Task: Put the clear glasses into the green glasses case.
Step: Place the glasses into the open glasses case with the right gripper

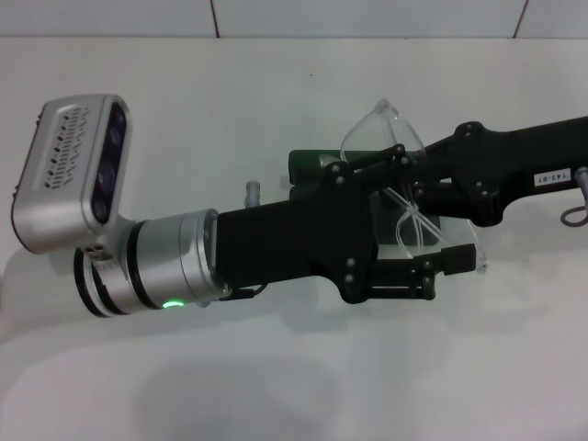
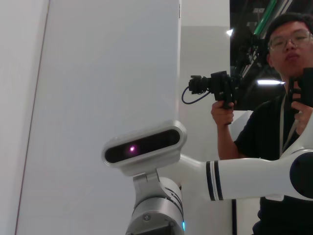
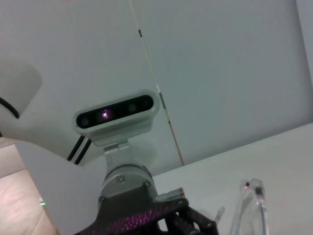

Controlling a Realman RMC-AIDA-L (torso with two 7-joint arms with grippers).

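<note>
In the head view, nearest to you, the left arm's silver wrist with its grey camera block [image 1: 78, 170] reaches in from the left across the white table [image 1: 276, 367]. Its black left claw [image 1: 404, 220] stretches over the middle of the table, fingers spread wide apart, one along the upper side and one along the lower side, with part of the clear glasses lying in the gap between them.

The fully transparent plastic wraparound clear glasses [image 1: 386, 129] are held up over the dark green oblong glasses case [image 1: 308, 165], which is mostly hidden under the two arms. One end of the curved lens sticks out beyond the arms on the far side, the other end near the lower finger. You cannot tell whether the case is open.

The black right arm comes in from the right, and its right claw [image 1: 418, 170] meets the glasses above the case; you cannot tell how its fingers stand.

In the left wrist view, a person holding a black camera [image 2: 215, 85] stands beyond the robot.
</note>
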